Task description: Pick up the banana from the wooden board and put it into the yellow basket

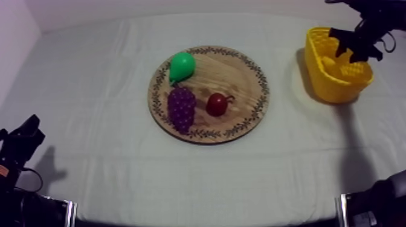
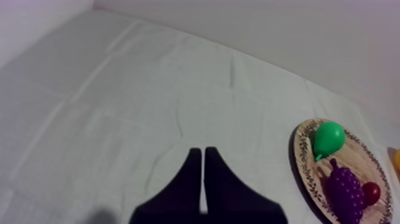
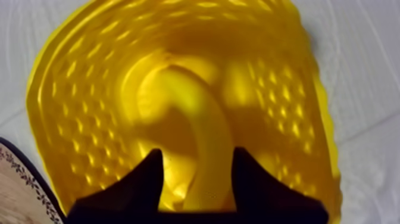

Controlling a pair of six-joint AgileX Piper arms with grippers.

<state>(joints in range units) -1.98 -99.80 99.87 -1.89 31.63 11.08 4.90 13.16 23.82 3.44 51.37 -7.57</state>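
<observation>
Banana (image 3: 196, 125): one, yellow, curved. Location: inside the yellow basket (image 1: 329, 84), its far end down among the perforated walls, its near end between the fingers of my right gripper (image 3: 197, 152). Off the wooden board (image 1: 241, 78).

Right gripper: over the basket's opening, fingers half open on either side of the banana; no longer holding it.

Left gripper (image 2: 203, 152): at rest low at my left side over the bare cloth, fingers together as a narrow wedge, holding nothing.

Wooden board, contents: pear (image 1: 182, 65), bunch of grapes (image 1: 181, 107), small red fruit (image 1: 216, 104). None is part of this job.

Step in hand, as I judge it: withdrawal. Task nearly complete.

Handling notes:
- Keep the fingers clear, so neither one drags the banana sideways against the basket wall.
- Lift straight up; the basket looks light, and a finger catching its rim could tip it.
</observation>
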